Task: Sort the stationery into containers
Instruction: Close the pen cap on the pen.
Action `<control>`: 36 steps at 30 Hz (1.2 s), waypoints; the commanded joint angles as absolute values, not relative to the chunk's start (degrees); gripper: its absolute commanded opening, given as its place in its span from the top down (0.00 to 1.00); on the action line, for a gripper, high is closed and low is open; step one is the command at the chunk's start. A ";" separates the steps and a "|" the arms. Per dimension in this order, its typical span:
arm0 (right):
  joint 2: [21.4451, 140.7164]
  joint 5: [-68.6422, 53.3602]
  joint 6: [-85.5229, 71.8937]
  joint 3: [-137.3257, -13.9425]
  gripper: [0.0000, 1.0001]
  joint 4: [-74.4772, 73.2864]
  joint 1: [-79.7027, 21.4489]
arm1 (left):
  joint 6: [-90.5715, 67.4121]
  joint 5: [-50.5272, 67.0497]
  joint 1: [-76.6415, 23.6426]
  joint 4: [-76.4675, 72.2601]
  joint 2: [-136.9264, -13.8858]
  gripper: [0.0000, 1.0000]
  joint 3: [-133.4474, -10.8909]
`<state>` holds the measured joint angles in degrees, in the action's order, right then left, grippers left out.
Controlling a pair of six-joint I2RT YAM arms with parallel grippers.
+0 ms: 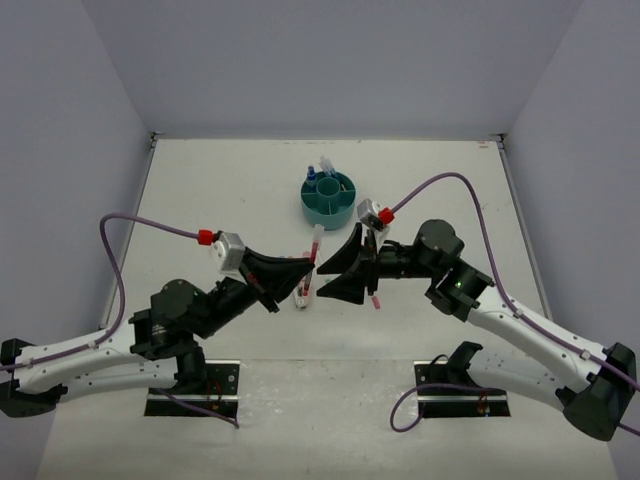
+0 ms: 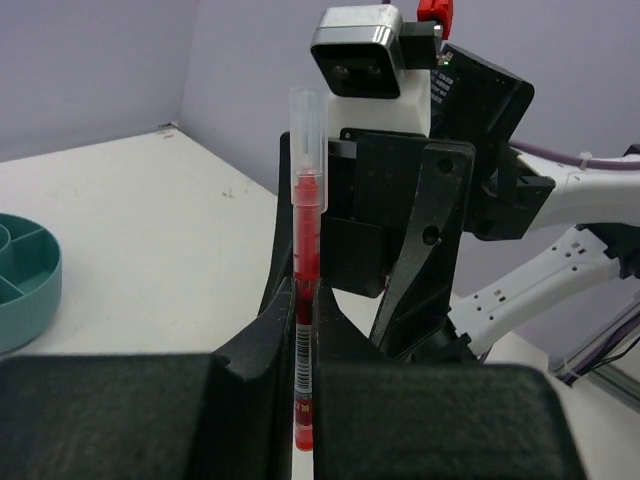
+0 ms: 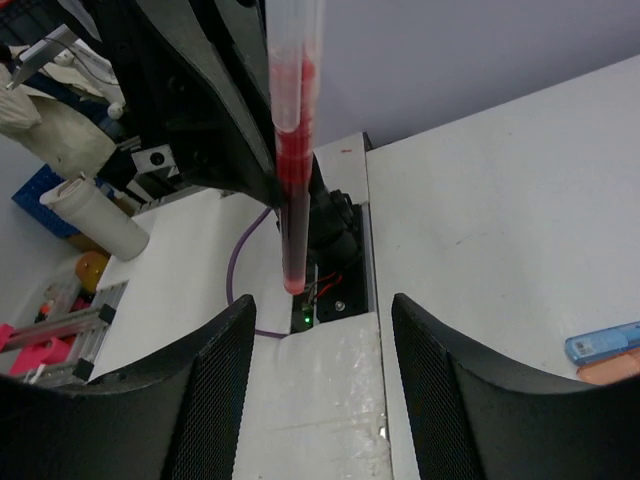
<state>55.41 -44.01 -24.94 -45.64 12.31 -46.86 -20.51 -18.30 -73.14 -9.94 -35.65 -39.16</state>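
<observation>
- At table point(image 1: 220, 180) centre, between the two arm heads: the red pen point(image 2: 305, 250) is off the surface, clamped in the left gripper point(image 1: 306, 270). Fingers are pressed on the barrel's lower half, w/ the clear cap end free.
- Right gripper point(image 3: 320, 320): fingers spread wide, touching nothing. It faces the left gripper head-on.
- Key relation: per right wrist view, the pen stands across the line of the right fingers, just left of the gap's centre line, w/ its lower tip above the gap. Whether the barrel is inside the finger span in depth: cannot tell.
- Long axis: in top view it runs near-to-far w/ a slight tilt, cap end toward the organiser point(image 1: 328, 212). It lies crosswise to both sets of fingers, so closing on it should meet the barrel side-on.
- Nearer arm: both are at the pen. The right gripper and the left are about equally far from the organiser. Judged step: hand-over left to right, then drop into a compartment.
- Counts:
  - Organiser: 1, at far centre.
  - Pens held: 1.
  - Loose pen point(image 1: 376, 298) w/ red tip: 1, on the table under the right gripper.
  - Blue piece point(image 3: 602, 343): 1, and orange piece point(image 3: 612, 370): 1, side by side at the right wrist view's edge.
  - Blue-capped items point(image 1: 318, 178) standing in the organiser: at least 2; exact no. not readable.
</observation>
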 commanded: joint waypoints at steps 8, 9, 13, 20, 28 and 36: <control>55.90 -42.86 -25.96 -49.10 0.51 17.02 -47.30 | -24.49 -20.62 -73.04 -25.96 -35.77 1.00 -35.26; 56.18 -43.11 -26.26 -49.11 0.51 17.31 -47.39 | -24.30 -20.35 -73.04 -26.50 -35.99 1.00 -35.07; 56.69 -43.98 -27.73 -48.63 0.55 19.75 -47.64 | -23.78 -19.48 -73.04 -28.11 -36.86 1.00 -34.39; 57.03 -45.53 -29.48 -48.64 0.55 21.75 -47.98 | -22.55 -18.55 -73.04 -30.45 -37.22 1.00 -32.96; 58.36 -45.62 -30.15 -49.48 0.76 23.02 -48.25 | -22.68 -17.31 -73.04 -32.17 -38.06 1.00 -32.17; 58.48 -46.09 -28.97 -50.33 1.00 20.67 -48.52 | -22.20 -17.11 -73.10 -30.16 -37.38 1.00 -32.40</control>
<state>58.19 -45.45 -30.22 -47.25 19.77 -48.12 -23.08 -17.55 -73.14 -28.67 -37.92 -32.58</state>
